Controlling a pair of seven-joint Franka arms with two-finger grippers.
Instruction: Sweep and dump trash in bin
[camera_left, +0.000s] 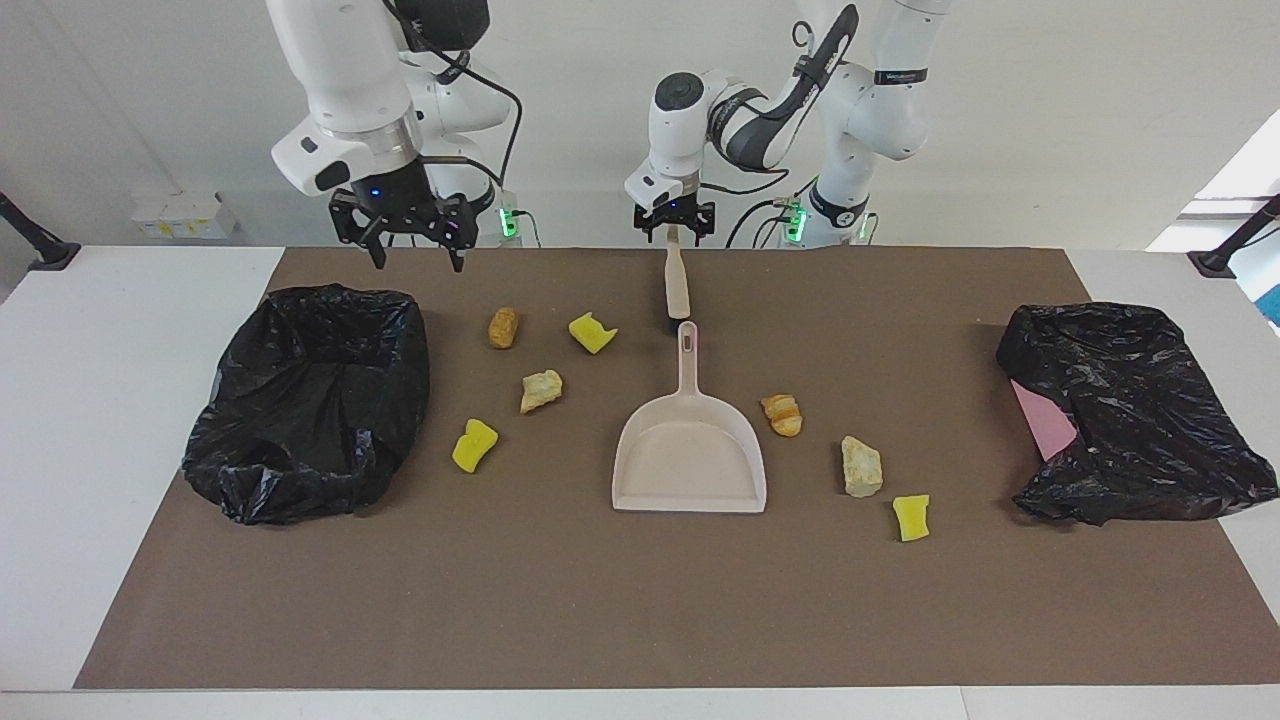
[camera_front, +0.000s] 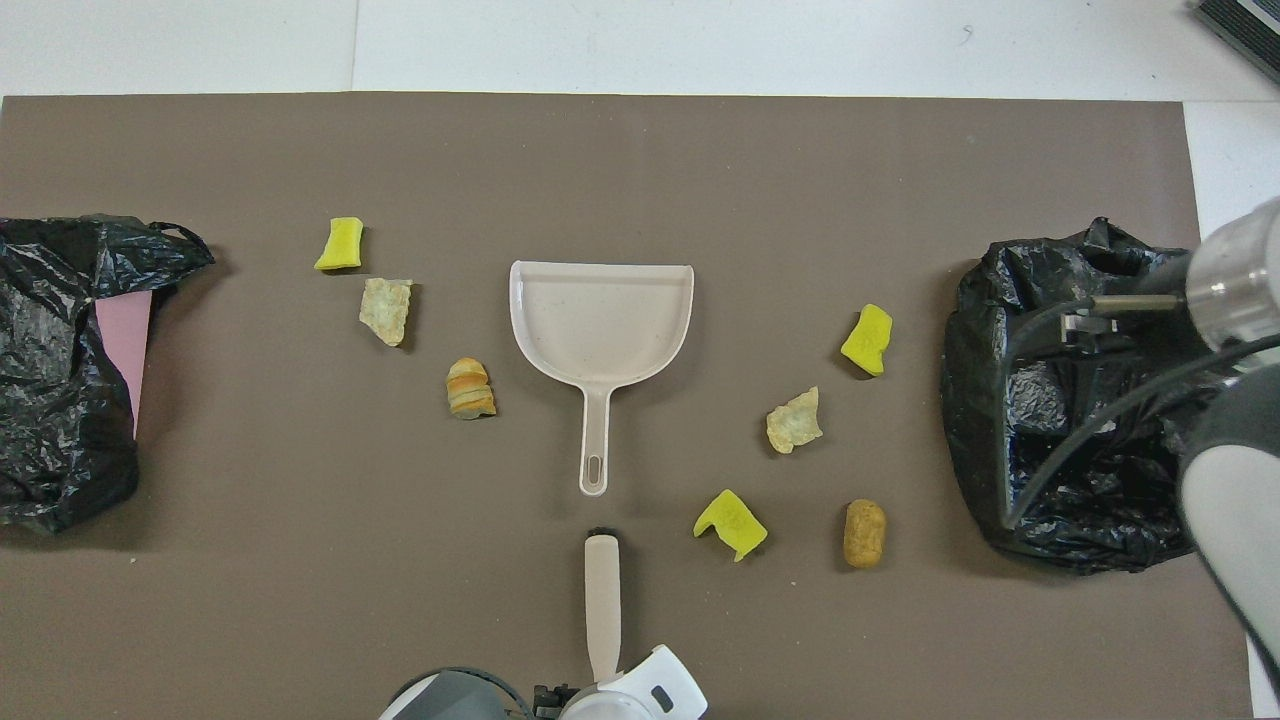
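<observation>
Several trash scraps lie on the brown mat (camera_left: 600, 600) around a beige dustpan (camera_left: 688, 450): yellow sponge pieces (camera_left: 592, 332) (camera_left: 474, 445) (camera_left: 910, 517), a brown lump (camera_left: 503, 327), beige lumps (camera_left: 540, 390) (camera_left: 861, 466) and an orange bread piece (camera_left: 782, 414). A beige brush (camera_left: 677, 285) lies in line with the dustpan's handle, nearer to the robots. My left gripper (camera_left: 673, 230) is down at the brush handle's end, straddling it. My right gripper (camera_left: 416, 262) hangs open and empty over the mat's edge beside the black-lined bin (camera_left: 310, 400).
A second crumpled black bag (camera_left: 1130, 410) with a pink sheet showing lies at the left arm's end of the table. The right arm's wrist and cable (camera_front: 1130, 330) cover part of the bin in the overhead view. White table (camera_left: 100, 400) borders the mat.
</observation>
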